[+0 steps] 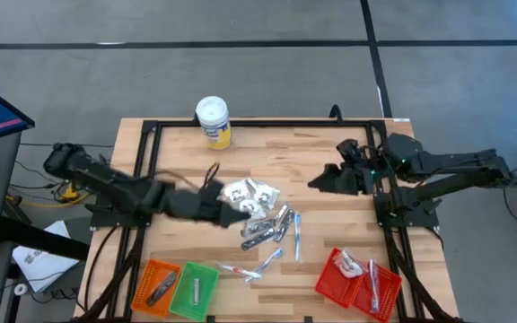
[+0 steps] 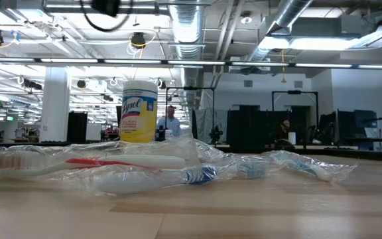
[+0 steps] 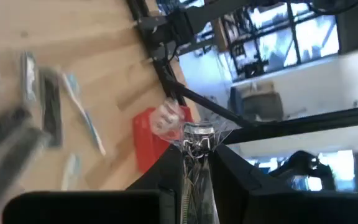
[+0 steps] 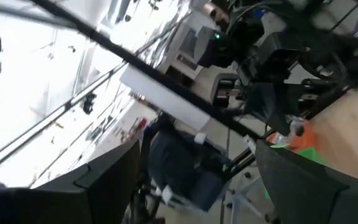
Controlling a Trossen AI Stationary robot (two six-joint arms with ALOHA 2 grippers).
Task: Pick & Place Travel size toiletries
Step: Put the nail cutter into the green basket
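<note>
Left gripper: the left gripper (image 3: pixel 194 186) is clenched on a clear-wrapped hard, silvery item, which sticks out past its fingertips; in the high view the gripper (image 1: pixel 212 207) sits at the near edge of the pile.
Right gripper: the right gripper (image 1: pixel 323 182) hangs released and empty, its fingers spread wide, well apart from the pile and above the red basket (image 1: pixel 330 280) side of the table.
Toiletries: the pile of travel size toiletries (image 1: pixel 260 213) lies well below the left gripper's fingertips; a few wrapped toothbrushes (image 2: pixel 105 169) lie apart, nearer the front edge.
Baskets: the orange basket (image 1: pixel 155 285) and green basket (image 1: pixel 194 289) sit behind and below the left gripper, toward the front edge.
Risk, slip: the grip is on the hard item through its crinkly wrapping, so the item could slide free during a fast swing.
Risk, drag: neighbouring sachets lie well below the gripper and are unlikely to be swept off the pile.
Risk, miss: the hard item may fall past a basket rim on release.
Canister: the yellow canister (image 1: pixel 214 121) stands well clear, unlikely to be hit.
</note>
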